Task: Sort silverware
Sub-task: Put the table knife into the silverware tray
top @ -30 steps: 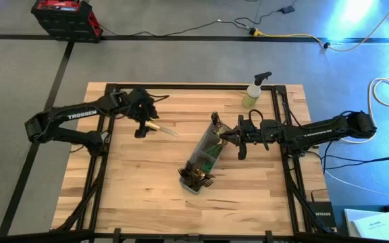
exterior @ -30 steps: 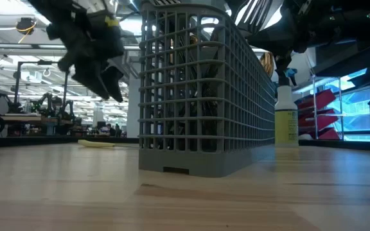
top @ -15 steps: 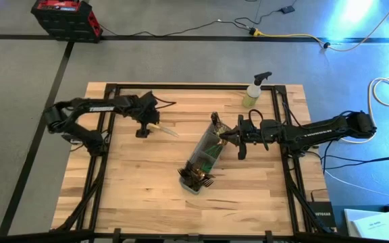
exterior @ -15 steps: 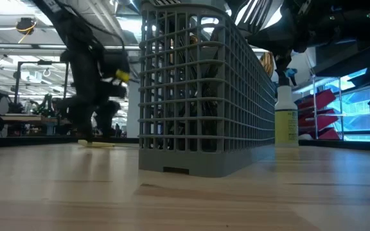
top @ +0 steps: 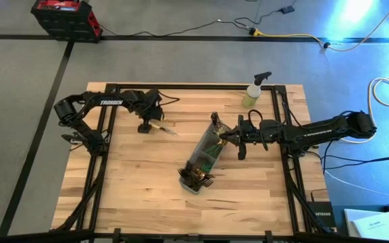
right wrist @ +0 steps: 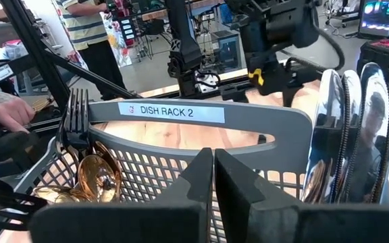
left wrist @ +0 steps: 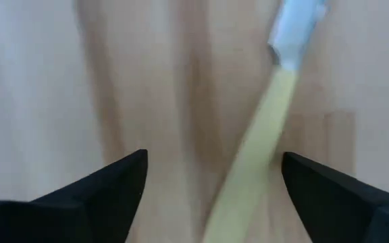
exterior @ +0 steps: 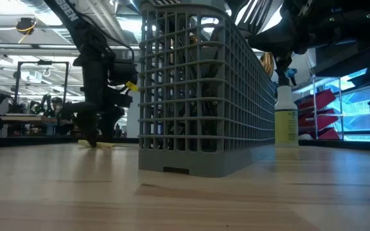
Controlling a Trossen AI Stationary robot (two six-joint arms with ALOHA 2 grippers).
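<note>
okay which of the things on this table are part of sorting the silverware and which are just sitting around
Part of the job:
- cream-handled piece lying on the table, between the open left gripper fingers
- silverware in the caddy
- grey mesh caddy, right gripper shut at its rim

Just sitting around:
- spray bottle at the far edge

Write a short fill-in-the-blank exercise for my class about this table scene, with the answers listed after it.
1. The left gripper hangs with its fingers ____ over the cream-handled utensil lying on the wooden table.
2. The right gripper is ____ at the rim of the grey wire-mesh caddy.
3. The caddy's white label reads DISH ____ 2.
4. The yellow-green spray bottle stands near the table's ____ edge.

Answers: open; shut; RACK; far
</note>
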